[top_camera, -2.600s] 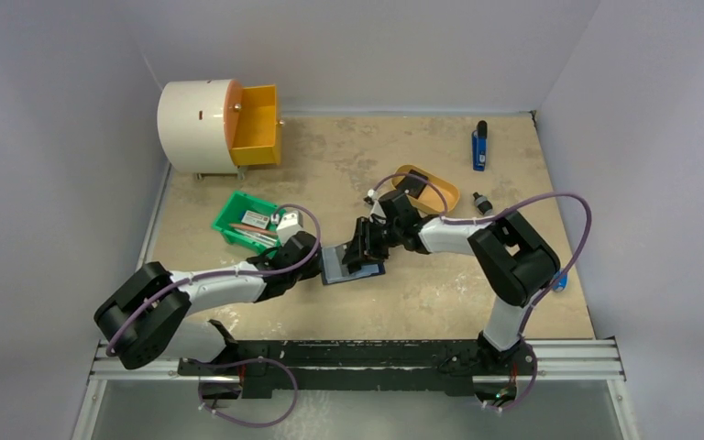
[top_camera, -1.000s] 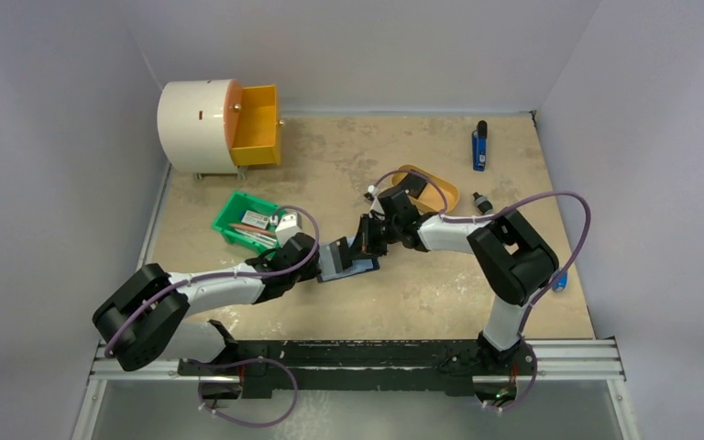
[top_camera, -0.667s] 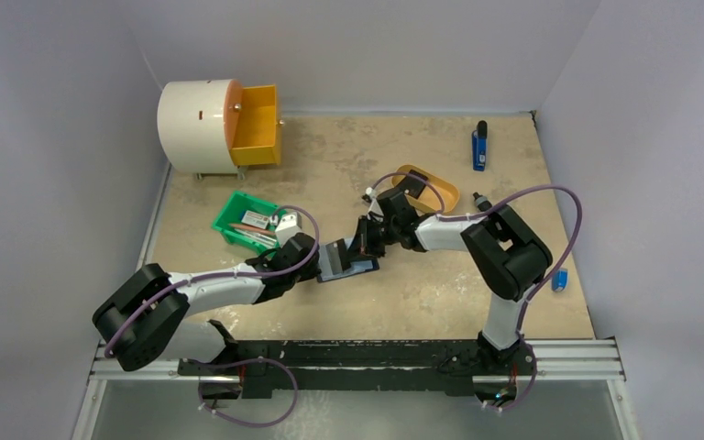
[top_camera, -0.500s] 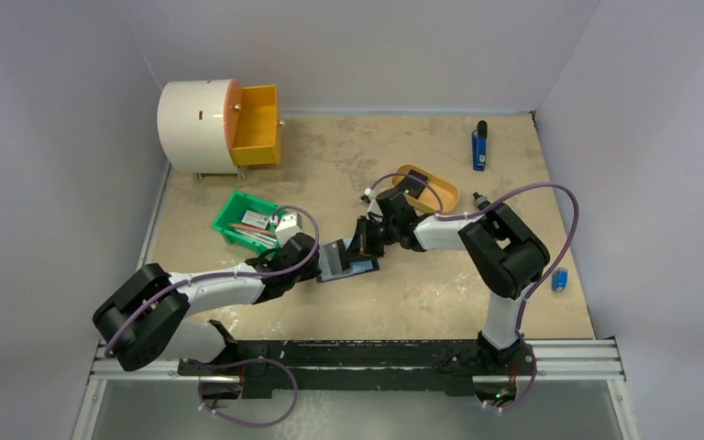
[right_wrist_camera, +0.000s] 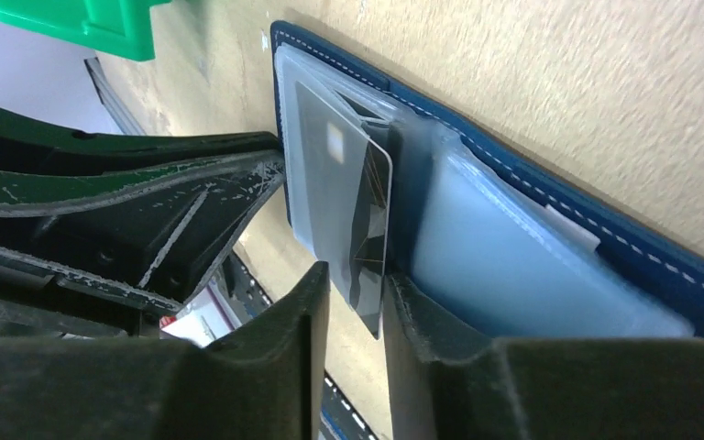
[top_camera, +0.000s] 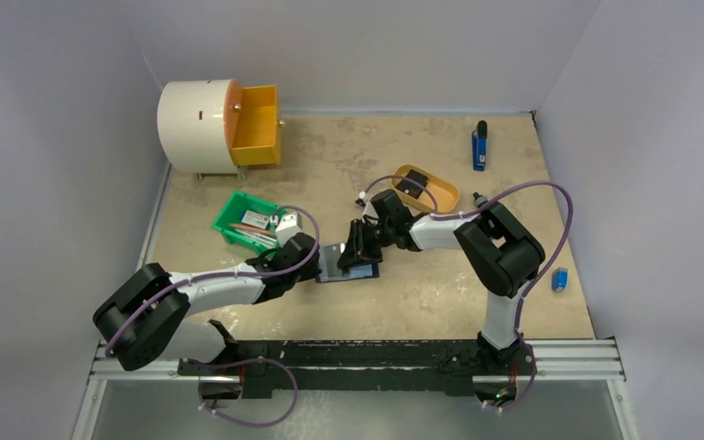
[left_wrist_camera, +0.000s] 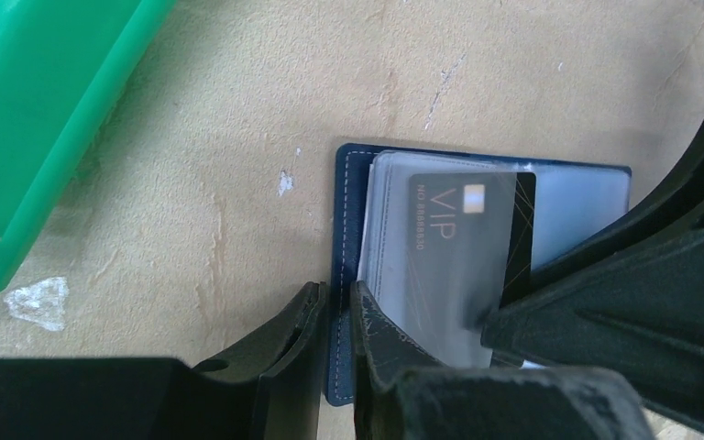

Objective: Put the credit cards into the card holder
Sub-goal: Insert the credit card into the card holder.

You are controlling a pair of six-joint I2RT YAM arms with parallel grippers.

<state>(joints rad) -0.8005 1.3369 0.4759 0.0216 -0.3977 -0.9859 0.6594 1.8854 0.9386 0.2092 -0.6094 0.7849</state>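
The navy card holder [top_camera: 344, 271] lies open on the table between the two arms, its clear sleeves facing up. My left gripper [left_wrist_camera: 335, 298] is shut on the card holder's [left_wrist_camera: 353, 183] stitched left edge. A black VIP credit card [left_wrist_camera: 463, 247] sits mostly inside a clear sleeve, one end sticking out. That end stands between the fingers of my right gripper [right_wrist_camera: 357, 275], which is open. The credit card [right_wrist_camera: 348, 202] rests against one finger, with a gap to the other. In the top view my left gripper [top_camera: 321, 266] and right gripper [top_camera: 356, 257] meet over the holder.
A green bin [top_camera: 246, 220] with items stands just left of the left wrist. A mustard tray [top_camera: 426, 188] lies behind the right arm. A white drum with an open orange drawer [top_camera: 257, 124] is at the back left. A blue object [top_camera: 479, 147] lies at the back right.
My right gripper's jaws have parted from the card, and that arm has shifted a little left over the holder. The raised flap now lies flatter. The left gripper keeps its hold.
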